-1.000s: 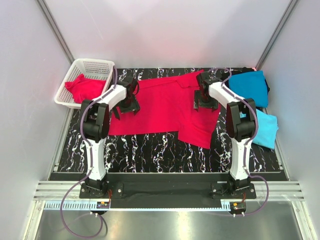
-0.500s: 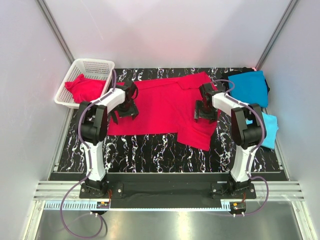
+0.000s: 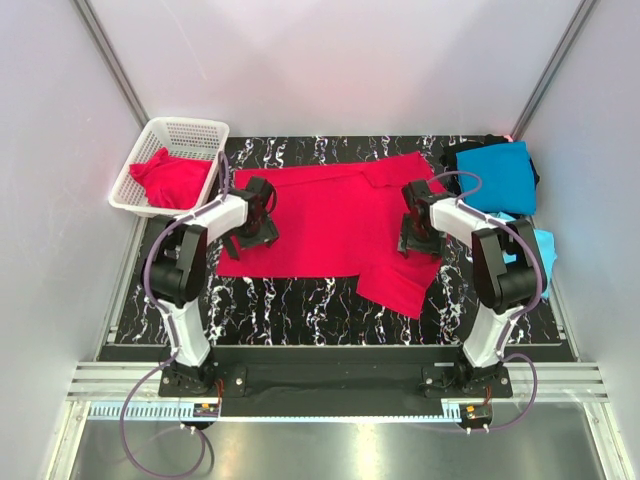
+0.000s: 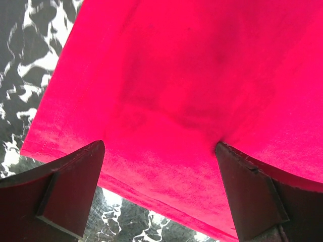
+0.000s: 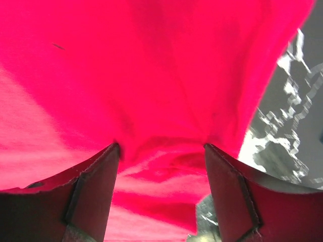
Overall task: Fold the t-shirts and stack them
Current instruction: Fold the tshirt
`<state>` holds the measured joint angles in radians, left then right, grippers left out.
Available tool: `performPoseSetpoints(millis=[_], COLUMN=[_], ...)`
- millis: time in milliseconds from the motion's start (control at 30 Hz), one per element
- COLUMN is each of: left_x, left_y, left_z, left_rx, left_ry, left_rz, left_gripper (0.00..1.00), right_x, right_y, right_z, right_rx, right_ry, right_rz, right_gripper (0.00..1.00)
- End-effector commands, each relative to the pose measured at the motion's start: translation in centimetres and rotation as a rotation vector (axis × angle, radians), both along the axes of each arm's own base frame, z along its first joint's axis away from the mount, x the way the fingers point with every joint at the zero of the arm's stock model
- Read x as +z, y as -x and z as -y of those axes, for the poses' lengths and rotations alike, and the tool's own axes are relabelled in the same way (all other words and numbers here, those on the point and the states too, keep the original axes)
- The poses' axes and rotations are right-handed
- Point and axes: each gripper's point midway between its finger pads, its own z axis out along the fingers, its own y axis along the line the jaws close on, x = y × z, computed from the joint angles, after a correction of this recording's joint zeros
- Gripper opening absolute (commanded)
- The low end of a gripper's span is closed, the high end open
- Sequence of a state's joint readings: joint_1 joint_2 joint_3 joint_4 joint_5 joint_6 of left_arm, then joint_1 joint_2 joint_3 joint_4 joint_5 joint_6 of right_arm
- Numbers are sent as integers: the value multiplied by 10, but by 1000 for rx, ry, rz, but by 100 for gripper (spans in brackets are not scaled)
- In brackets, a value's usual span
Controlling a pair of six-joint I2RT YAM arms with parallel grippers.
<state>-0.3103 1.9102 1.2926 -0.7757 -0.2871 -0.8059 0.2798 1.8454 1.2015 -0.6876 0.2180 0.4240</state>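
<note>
Centrally, the spread red t-shirt (image 3: 330,212) lies flat on the black marbled table (image 3: 300,300). Left of that shirt, and apart from it, stands the white mesh basket (image 3: 190,128) with a crumpled red t-shirt (image 3: 172,178) inside. Right of the spread shirt lies the folded teal-blue t-shirt (image 3: 497,176). Also to its right, closer to the arm bases, is the sky-blue t-shirt (image 3: 541,250), which the right arm largely hides. In the overhead view each arm covers part of the spread shirt's side edges.

Against a second ago, the spread shirt sits closer to the arm bases. Its near hem has slid over more of the marble, both grippers have drawn back with it, and both elbows fold further back.

The left gripper (image 3: 255,232) points down onto the shirt's left edge and the right gripper (image 3: 415,240) onto its right side, above the sleeve. In both wrist views the jaws stand wide apart. Their tips meet the red cloth, which puckers at them, and nothing is pinched between them.
</note>
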Motion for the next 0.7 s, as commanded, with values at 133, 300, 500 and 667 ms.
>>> performPoseSetpoints(millis=[133,300,500,667], left_x=[-27,-30,-30,-16], left_y=[83,112,137,128], left_z=[-11,-12,-17,-14], left_rx=[-19,-19,-11,-17], left_ry=[-77,-78,-83,-63], left_rz=[-191,-212,-225,-167], left_gripper=[99,99,99,99], right_x=[19,17,25,46], right_y=[33,56,72,60], right_z=[16,17,15,17], right_rx=[-37,-39,-39,-38], right_ry=[60,60,44,52], right_rz=[-5,-18,-2,70], right_gripper=[74,74,73,74])
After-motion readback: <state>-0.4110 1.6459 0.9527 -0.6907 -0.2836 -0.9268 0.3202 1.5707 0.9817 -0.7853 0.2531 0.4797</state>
